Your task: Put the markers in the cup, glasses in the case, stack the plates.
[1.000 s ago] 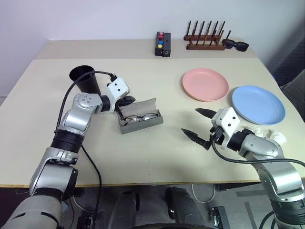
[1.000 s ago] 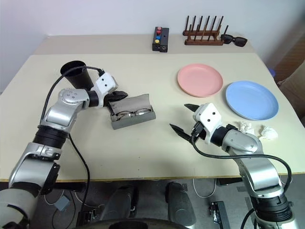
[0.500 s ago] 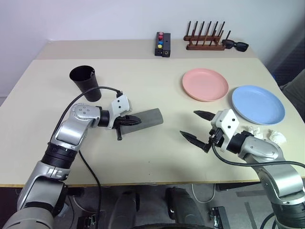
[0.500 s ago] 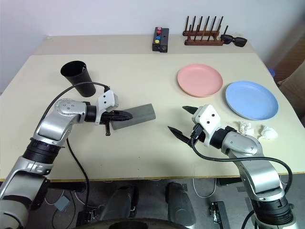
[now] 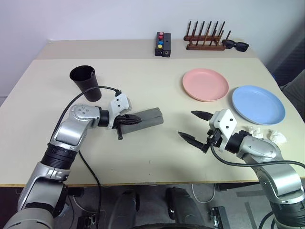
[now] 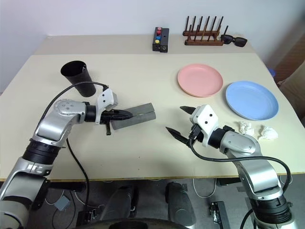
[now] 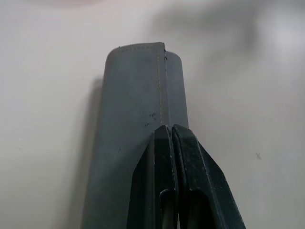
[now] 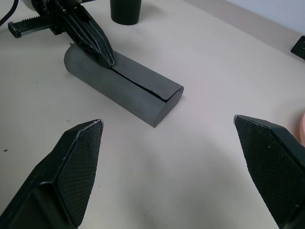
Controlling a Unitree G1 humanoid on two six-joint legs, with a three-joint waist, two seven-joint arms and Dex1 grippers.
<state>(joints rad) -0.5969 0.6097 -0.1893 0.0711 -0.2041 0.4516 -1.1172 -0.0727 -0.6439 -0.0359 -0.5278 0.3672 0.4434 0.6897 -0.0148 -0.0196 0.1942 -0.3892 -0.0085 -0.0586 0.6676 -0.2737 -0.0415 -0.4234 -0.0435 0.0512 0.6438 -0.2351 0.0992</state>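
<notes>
In front of you on the pale table [image 5: 157, 157] lies the case [image 5: 145, 118], a grey, rounded, elongated pouch with its flap now folded down shut, a stitched seam running along its top. It sits left of centre, its length running left to right. Your left gripper [image 5: 137, 119] rests its fingertips on the top of the case near the middle of its length, the two black fingers pressed together with nothing between them. A second ago the case stood open with the glasses lying inside and this gripper was at the raised flap; since then the flap has come down, the glasses are hidden from sight, and the gripper has pulled back toward you. The cup [image 5: 86, 83], a tall black tumbler, stands upright to the far left of the case, well apart from it. The pink plate [image 5: 205, 84] and the blue plate [image 5: 258, 104] lie side by side on the right, not stacked. Your right gripper [image 5: 195, 126] hovers above the table to the right of the case, fingers spread wide and empty, in the same place as before.
</notes>
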